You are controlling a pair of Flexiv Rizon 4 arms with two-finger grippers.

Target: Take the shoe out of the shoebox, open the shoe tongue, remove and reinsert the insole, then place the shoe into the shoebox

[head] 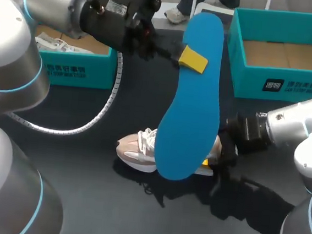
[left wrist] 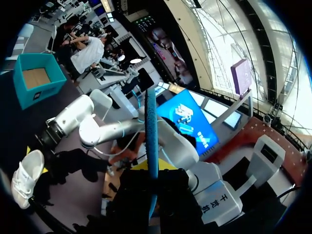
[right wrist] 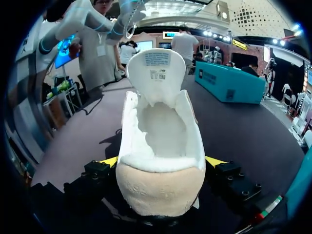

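Note:
My left gripper (head: pixel 192 59) is raised high over the table and shut on a blue insole (head: pixel 193 104), which hangs down from its yellow tips. In the left wrist view the insole (left wrist: pixel 151 122) stands edge-on ahead of that gripper (left wrist: pixel 151 168). The white and beige shoe (head: pixel 139 148) lies on the dark table, its rear half hidden behind the insole. My right gripper (head: pixel 216 156) is at the shoe's heel. In the right wrist view the heel of the shoe (right wrist: pixel 161 161) sits between the wide-open fingers of this gripper (right wrist: pixel 161 162), and the tongue (right wrist: pixel 156 68) stands up.
A teal shoebox (head: pixel 283 88) with a bare cardboard floor stands at the back right. At the back left, a second teal box (head: pixel 72 67) holds another white shoe (head: pixel 52 44). A ribbed cable (head: pixel 98 117) of the left arm loops over the table.

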